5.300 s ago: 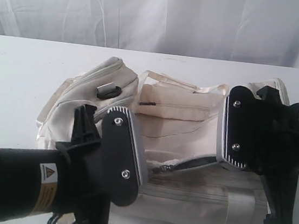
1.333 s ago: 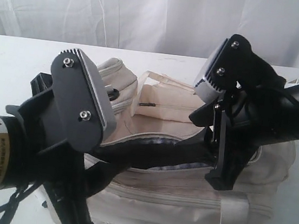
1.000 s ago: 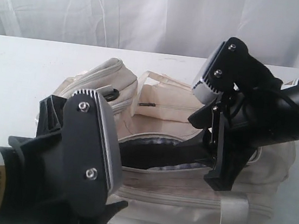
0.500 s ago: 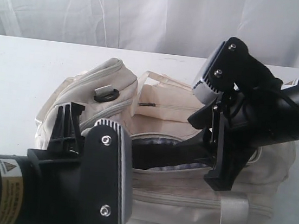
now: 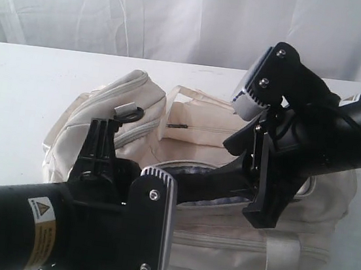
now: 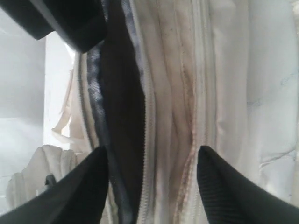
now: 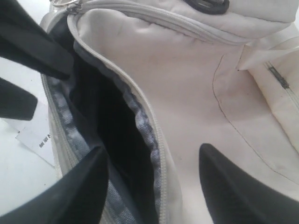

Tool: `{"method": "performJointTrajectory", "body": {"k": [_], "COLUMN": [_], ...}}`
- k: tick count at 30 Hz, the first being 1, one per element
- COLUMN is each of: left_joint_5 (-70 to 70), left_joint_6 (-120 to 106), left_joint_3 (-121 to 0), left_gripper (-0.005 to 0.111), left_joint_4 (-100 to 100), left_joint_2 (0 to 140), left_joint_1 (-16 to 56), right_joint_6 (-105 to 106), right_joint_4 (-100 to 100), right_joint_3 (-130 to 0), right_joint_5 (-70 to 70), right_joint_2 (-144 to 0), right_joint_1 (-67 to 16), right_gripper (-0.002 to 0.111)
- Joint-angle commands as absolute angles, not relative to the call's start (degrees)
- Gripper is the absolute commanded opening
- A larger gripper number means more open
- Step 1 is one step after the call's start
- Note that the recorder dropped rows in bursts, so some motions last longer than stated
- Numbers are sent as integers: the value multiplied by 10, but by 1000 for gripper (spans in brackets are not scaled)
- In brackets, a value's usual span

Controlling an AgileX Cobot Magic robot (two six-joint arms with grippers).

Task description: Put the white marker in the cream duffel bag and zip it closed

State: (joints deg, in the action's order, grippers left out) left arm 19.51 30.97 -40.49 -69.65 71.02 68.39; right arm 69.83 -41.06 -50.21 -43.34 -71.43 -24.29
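Note:
The cream duffel bag [image 5: 216,136] lies on the white table with its main zip open and a dark lining [image 5: 191,182] showing. No view shows the white marker. My left gripper [image 5: 131,147] is low at the bag's near left. It stands open and holds nothing; in the left wrist view [image 6: 152,150] its fingers straddle the near zip edge [image 6: 148,140]. My right gripper [image 5: 251,162] hangs over the opening's right part, open and holding nothing. In the right wrist view [image 7: 153,148] its fingers straddle the far zip edge [image 7: 156,140].
A white table [image 5: 21,89] carries the bag, with a white curtain [image 5: 182,16] behind. A metal zip pull ring [image 7: 65,3] sits at the end of the opening. A small white paper tag [image 7: 35,137] lies beside the bag. The bag's end pocket carries a black clip [image 5: 131,111].
My left gripper has stayed low at the bag's near left and has turned. The right gripper has hardly moved. The bag's opening stays spread.

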Motion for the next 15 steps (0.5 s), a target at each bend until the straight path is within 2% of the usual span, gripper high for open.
{"method": "performJointTrajectory", "body": {"k": [1,10,12,15], "left_joint_5": [199,192,193,197], "left_joint_6": [383,424,438,464], "left_joint_3": [-408,-408,-408,-408], "left_gripper": [59,57,51,28], "left_joint_4": [-778,-791,-791,-791], "left_joint_2": [725,773,782,788], "left_joint_1": [687,687,687,687], "right_joint_6": [703,703,703,703], "right_joint_4": [-416,-417,-417,-417], "right_joint_3": [-506,-506,-506,-506], "right_joint_5": [-437,-437,-437,-445], "right_joint_2": [-715,-715,-715,-715], "right_joint_1": [-240,-240,-240,-240], "right_gripper": [54,54,54,54]}}
